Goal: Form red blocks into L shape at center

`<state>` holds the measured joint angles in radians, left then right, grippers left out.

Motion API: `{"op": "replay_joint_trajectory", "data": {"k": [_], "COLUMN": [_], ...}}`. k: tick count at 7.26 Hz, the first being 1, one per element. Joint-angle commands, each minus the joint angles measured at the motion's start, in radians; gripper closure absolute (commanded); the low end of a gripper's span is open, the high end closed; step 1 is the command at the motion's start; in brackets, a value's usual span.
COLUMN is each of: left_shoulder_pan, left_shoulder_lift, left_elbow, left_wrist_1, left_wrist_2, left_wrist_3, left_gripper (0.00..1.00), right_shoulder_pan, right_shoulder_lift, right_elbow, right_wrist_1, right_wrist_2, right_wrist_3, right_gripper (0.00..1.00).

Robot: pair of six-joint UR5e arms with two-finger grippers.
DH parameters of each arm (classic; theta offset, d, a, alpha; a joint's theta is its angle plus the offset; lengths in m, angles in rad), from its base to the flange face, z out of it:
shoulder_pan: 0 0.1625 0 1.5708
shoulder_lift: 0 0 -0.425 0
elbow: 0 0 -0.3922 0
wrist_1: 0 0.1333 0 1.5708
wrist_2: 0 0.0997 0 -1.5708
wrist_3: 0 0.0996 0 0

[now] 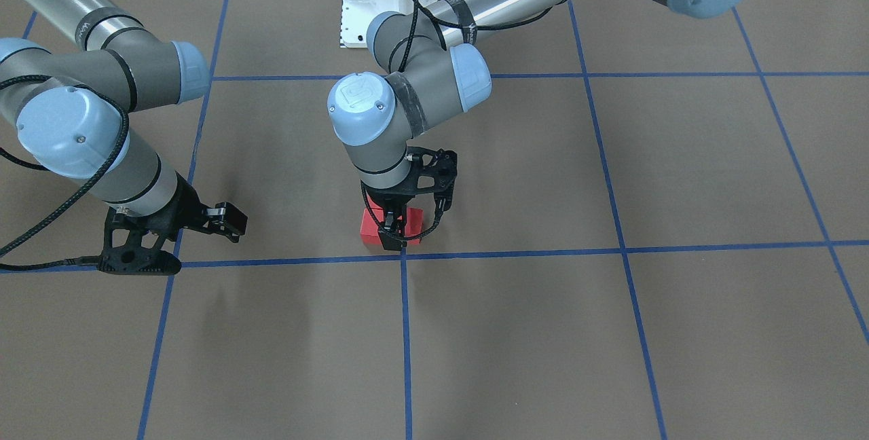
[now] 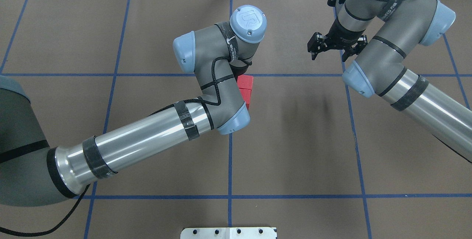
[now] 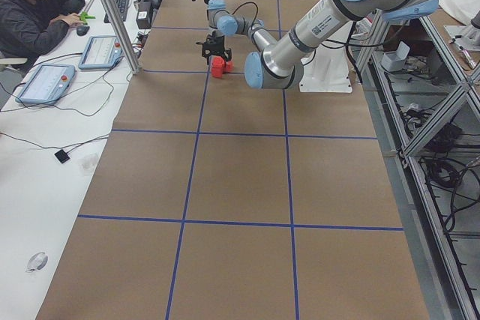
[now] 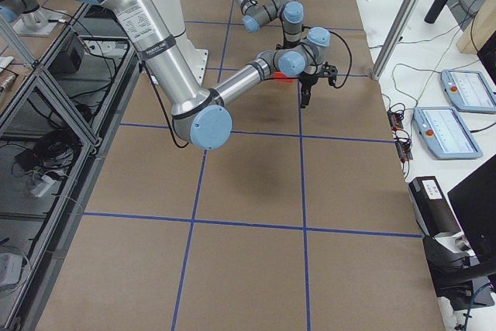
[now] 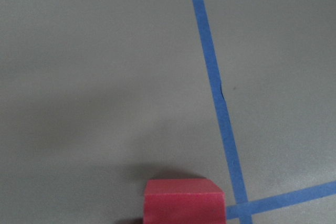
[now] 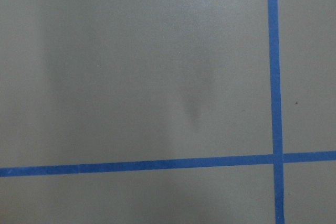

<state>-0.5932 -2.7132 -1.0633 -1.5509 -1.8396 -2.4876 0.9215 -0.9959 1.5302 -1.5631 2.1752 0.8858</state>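
Red blocks (image 2: 245, 83) beside center (image 1: 403, 254), left claw (image 1: 397, 235) at them, wide open; right claw (image 2: 329, 55) wide, empty

Red blocks (image 1: 372, 224): matte red cubes, flat on the counter, bunched together and touching. Part of the cluster is hidden from me, so I can't confirm its outline.
Center (image 1: 404, 255): blue tape crossing. The cluster lies just beside it, on the robot's side.

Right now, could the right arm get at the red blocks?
Probably not cleanly: the left gripper and wrist stand directly over the red blocks, hiding most of them; the right gripper hangs off to one side.
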Motion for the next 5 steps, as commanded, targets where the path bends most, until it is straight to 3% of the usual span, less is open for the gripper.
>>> {"op": "replay_joint_trajectory", "data": {"k": [1,3,4,5], "left_shoulder_pan": [-0.026,-0.075,-0.115,-0.187], "left_shoulder_lift": [0.003,0.097,0.215,0.295], "left_elbow": [-0.134,-0.345,-0.463,-0.51], "left_wrist_1": [0.151,0.283,0.284,0.284], "left_wrist_2": [-0.006,-0.022,-0.032,-0.059], "left_wrist_3": [0.109,0.311,0.435,0.636], "left_gripper": [0.0,0.0,0.0,0.0], "right_shoulder_pan": [0.01,0.042,0.08,0.12], "right_shoulder_lift": [0.003,0.003,-0.001,-0.021], "right_elbow": [0.005,0.013,0.019,0.019], "right_wrist_1": [0.002,0.002,0.0,0.0], "right_wrist_2": [0.002,0.006,0.009,0.012], "right_wrist_3": [-0.002,-0.008,-0.043,-0.147], "right_gripper": [0.01,0.01,0.01,0.01]}}
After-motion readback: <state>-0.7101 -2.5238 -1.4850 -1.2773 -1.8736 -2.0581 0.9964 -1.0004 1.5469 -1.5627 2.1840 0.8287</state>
